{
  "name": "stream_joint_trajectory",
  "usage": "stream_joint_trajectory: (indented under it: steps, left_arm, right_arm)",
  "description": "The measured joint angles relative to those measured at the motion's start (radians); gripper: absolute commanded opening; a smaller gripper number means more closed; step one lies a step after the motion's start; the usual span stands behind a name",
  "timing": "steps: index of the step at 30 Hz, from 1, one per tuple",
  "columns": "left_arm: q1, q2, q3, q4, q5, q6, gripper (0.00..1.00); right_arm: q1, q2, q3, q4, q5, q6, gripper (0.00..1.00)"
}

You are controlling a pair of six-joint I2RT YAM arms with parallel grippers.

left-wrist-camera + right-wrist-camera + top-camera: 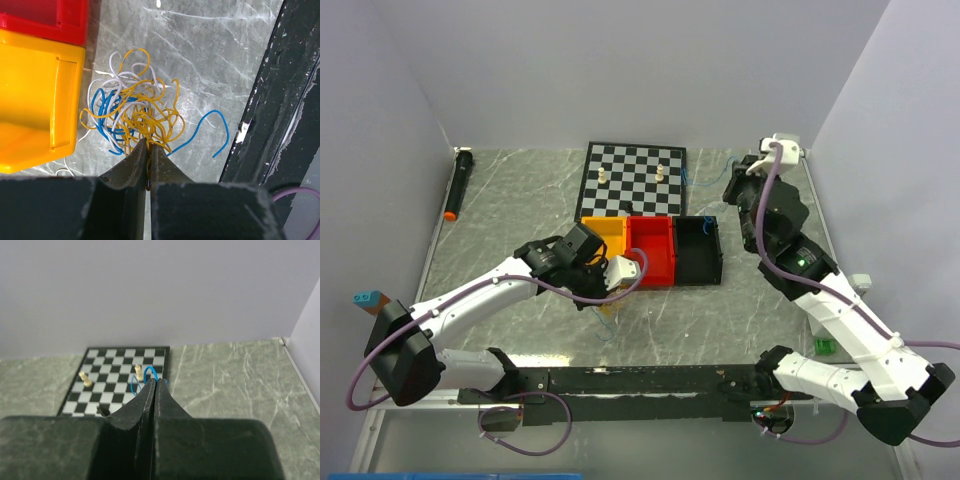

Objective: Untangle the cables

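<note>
Left gripper (148, 144) — jaws pressed together, tips at the near edge of the tangle (131, 115), seemingly nipping a yellow cable (159, 127) where it entered the gap.

Tangle: blue, yellow and whitish strands, hair-thin and curly, hung from the left gripper just beside the yellow bin (35, 100), with the red bin (45, 17) next along. One blue end (212, 122) trailed out toward the black rail (272, 115).

Right gripper (154, 382) — jaws shut on a blue cable (149, 371), with a small loop of it standing at the tips. It was held in the air, well apart from the tangle, with the chessboard (112, 390) and two pieces (85, 378) beyond. Whether that cable ran back to the tangle could not be told.

Hazards, as judged:
1. A pull on the yellow cable could drag the whole tangle as one lump, since the strands crossed each other many times and nothing pinned the rest down.
2. A hard or straight pull could draw the loops tight into knots.
3. A strand this thin could slip from the closed jaws unnoticed.
4. The tangle could catch on the yellow bin's corner if hauled that way.
5. The hanging blue cable could sweep the pieces over if carried low across the chessboard.
</note>
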Motion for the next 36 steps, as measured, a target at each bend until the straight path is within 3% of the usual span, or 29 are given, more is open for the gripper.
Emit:
stream_joint_trajectory:
  steps: [18,24,29,36]
  left_arm:
    - [-0.003,0.0,-0.006,0.0,0.0,-0.011,0.08]
    - [-0.011,0.0,-0.006,0.0,0.0,-0.012,0.08]
    - [-0.019,0.0,-0.006,0.001,0.0,-0.017,0.08]
    - [-0.027,0.0,-0.006,0.005,0.0,-0.021,0.08]
  right_arm:
    - [0.0,-0.063,-0.327,-0.104,0.0,0.215,0.0]
    - [0.0,-0.097,-0.349,-0.143,0.0,0.263,0.0]
    - [0.0,-0.021,-0.348,-0.104,-0.02,0.263,0.0]
    - [-0.014,0.205,-0.336,-0.031,-0.109,0.292,0.0]
